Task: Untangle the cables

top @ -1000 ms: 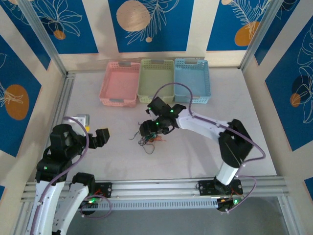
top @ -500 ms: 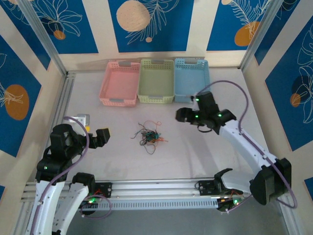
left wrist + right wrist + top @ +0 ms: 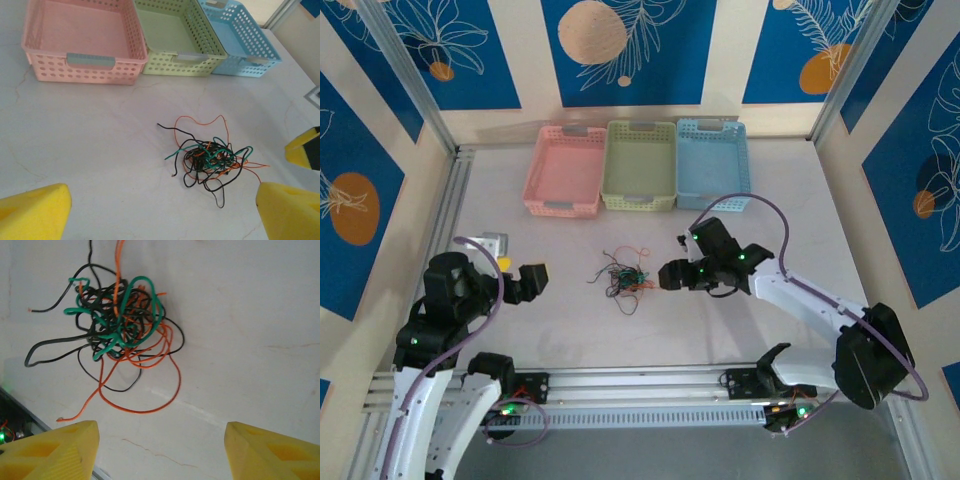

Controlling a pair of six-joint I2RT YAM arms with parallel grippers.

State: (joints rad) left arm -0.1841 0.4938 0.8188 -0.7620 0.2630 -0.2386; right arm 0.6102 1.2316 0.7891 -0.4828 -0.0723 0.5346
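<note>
Right pincer (image 3: pixel 670 275) back in from near the blue basket (image 3: pixel 713 163); now low over the desk (image 3: pixel 720 330), just right of the cables (image 3: pixel 625 276), not touching them. Clump slightly reshaped since a second ago, same spot.

Cables: one knotted clump of black, orange-red and green strands, mid-desk, in front of the green basket (image 3: pixel 640 165) and well apart from it. Loose ends trail outward.

Right wrist view: yellow pads (image 3: pixel 50 450) spread apart, nothing between them, clump (image 3: pixel 120 325) ahead.

Left pincer (image 3: pixel 532 280) off to the left, well apart from the clump, jaws wide, empty.

Pink basket (image 3: pixel 558 207) leftmost in the row.
</note>
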